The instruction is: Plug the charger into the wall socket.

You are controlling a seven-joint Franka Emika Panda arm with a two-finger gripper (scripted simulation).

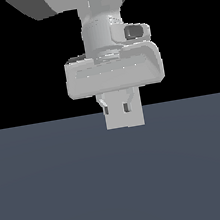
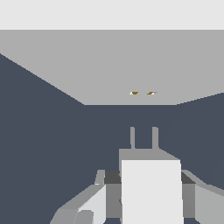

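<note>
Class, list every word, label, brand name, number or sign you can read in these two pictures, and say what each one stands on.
None: no readable text in either view.
The charger, held in the gripper, is plain, with two bare prongs.
The wall socket is plain grey; its only marks are two small brownish slots, not lettering.
The floor is unmarked.

Charger (image 2: pixel 151 190) — small off-white block, two thin prongs at front, pointing toward wall socket. Held between end effector (image 2: pixel 144 192) fingers, above dark floor. Wall socket (image 2: pixel 131 74) — flat light-grey panel ahead, two small slots with brownish tint, apart from prongs.
</note>
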